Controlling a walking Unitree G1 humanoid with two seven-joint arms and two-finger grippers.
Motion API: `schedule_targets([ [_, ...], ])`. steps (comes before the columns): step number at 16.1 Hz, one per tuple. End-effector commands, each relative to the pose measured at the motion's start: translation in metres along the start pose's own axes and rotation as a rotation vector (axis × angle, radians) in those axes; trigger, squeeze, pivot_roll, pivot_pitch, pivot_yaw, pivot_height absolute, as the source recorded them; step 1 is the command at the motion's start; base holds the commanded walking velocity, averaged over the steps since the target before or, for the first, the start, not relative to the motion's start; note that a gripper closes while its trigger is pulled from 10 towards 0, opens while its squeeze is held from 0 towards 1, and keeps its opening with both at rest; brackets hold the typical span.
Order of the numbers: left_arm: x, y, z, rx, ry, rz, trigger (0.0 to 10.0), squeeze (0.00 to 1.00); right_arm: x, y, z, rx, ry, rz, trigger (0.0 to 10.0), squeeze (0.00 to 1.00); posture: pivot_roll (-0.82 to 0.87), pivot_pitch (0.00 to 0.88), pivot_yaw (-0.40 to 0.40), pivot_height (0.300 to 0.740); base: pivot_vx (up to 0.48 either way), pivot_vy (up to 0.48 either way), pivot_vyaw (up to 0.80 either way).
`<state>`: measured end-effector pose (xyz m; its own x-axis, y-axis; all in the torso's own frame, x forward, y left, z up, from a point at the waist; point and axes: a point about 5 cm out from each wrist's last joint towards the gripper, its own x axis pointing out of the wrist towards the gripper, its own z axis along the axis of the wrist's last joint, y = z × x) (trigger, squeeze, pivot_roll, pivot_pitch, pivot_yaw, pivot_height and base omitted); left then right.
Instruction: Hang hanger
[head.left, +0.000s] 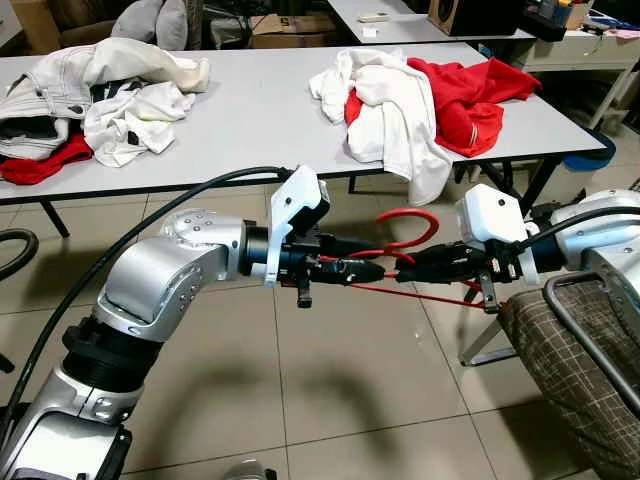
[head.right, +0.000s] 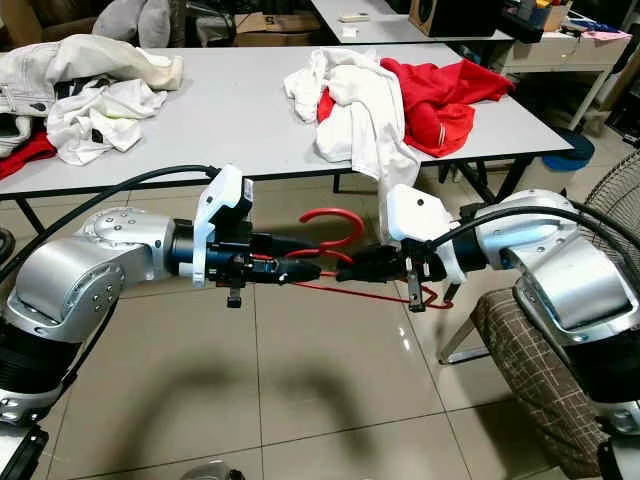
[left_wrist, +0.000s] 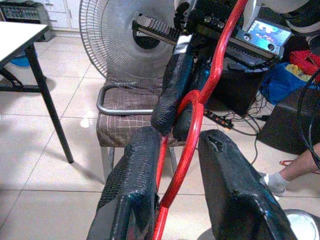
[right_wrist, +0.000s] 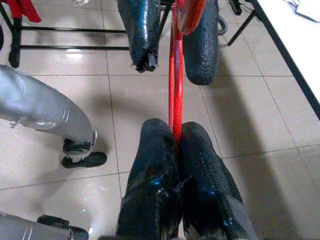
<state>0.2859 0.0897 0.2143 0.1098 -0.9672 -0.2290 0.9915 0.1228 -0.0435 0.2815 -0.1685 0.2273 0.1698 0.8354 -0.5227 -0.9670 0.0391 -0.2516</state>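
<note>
**A:** Where am I in the job?

**B:** Mid-handover, by my reading. The red plastic clothes hanger (head.left: 405, 240) is held in the air between my two arms, over the tiled floor (head.left: 330, 390) in front of the long grey-white surface (head.left: 260, 120). My right end effector (right_wrist: 175, 137) is closed tight on one of the hanger's thin red bars, fingers pressed together around it. My left end effector (left_wrist: 175, 150) has its two black fingers parted, one on each side of another red bar where it bends; I'd say it isn't gripping yet.

**A:** So what does the next move need?

**B:** I think one arm has to take sole hold so the hook is free to go over a rail. If the left is to take it, it must close squarely on that bar before the right lets go, otherwise the hanger swings or drops. I also can't see any rail or rack from here, so I would have to turn and find one.

**A:** And the room?

**B:** The surface carries two heaps of clothing: white and red garments (head.left: 400, 100) on my right, a pile of white and cream ones (head.left: 100, 95) on my left. A chair with a brown checked seat (head.left: 570, 370) stands beside my right arm, a standing fan (left_wrist: 127, 45) behind it. A person's foot in a white sock (left_wrist: 272, 182) rests on the floor nearby.
</note>
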Motion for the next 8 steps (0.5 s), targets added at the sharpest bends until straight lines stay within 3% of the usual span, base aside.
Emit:
schedule_targets([
  [1,-0.0024,0.0,0.0024,0.012,-0.012,-0.006,0.0,0.0,-0.0055,-0.0055,0.0068,-0.039,-0.003,-0.026,10.0,0.0,-0.04,0.0,-0.01,0.74,0.0,0.0,0.0],
  [8,-0.0034,-0.0023,0.0022,0.047,-0.053,-0.029,0.0,0.0,-0.0053,-0.0065,0.0092,-0.033,-0.024,-0.033,10.0,0.0,-0.04,0.0,-0.011,0.74,0.0,0.0,0.0],
])
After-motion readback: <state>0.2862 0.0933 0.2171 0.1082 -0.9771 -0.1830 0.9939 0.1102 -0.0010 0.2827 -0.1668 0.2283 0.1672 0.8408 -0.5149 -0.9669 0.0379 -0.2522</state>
